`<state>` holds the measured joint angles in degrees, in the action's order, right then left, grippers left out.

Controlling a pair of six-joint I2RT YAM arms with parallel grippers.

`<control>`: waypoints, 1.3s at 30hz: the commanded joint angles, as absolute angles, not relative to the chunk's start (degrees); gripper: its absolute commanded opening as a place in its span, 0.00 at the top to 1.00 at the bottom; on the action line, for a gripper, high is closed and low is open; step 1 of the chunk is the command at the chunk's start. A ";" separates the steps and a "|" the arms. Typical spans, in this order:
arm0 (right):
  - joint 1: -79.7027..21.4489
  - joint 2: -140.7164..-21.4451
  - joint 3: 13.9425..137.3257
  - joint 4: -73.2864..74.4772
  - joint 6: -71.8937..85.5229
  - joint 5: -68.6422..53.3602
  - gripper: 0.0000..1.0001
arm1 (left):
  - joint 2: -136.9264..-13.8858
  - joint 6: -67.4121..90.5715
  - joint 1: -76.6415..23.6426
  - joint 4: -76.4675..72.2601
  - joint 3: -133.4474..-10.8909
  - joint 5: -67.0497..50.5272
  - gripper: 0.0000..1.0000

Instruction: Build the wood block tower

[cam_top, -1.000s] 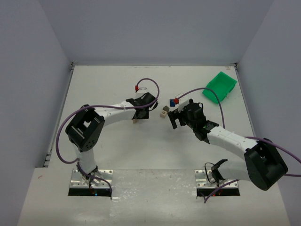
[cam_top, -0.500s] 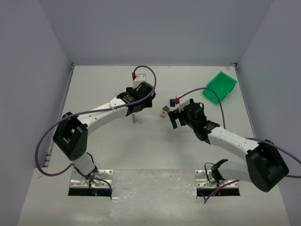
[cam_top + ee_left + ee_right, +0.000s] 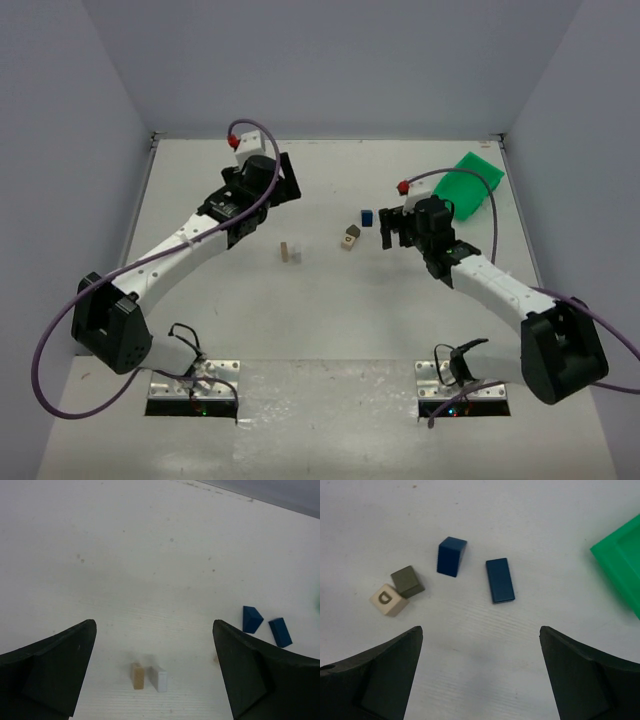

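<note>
The wood block tower (image 3: 148, 676) is only two upright pieces, tan and pale, standing just beside each other mid-desk (image 3: 330, 310), probably as pillars for a cap. The left end effector (image 3: 154, 625) hangs spread and empty above them. The right end effector (image 3: 480, 630), spread and empty too, hovers over the blue blocks (image 3: 452, 556), seemingly to fetch one.

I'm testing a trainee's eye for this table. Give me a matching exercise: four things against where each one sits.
Things:
1 bin
2 lettered cube
3 tan block
4 flat blue block

Places:
A beside a white block
B far right of the table
C beside a grey cube
D beside an upright blue block

Pairs: 1-B, 2-C, 3-A, 4-D
</note>
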<state>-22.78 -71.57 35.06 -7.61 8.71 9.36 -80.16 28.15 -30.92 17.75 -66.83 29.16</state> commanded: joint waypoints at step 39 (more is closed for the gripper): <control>-9.93 -111.47 65.16 5.36 -6.64 -9.94 0.73 | -65.63 39.55 -12.74 4.61 -45.30 24.59 0.00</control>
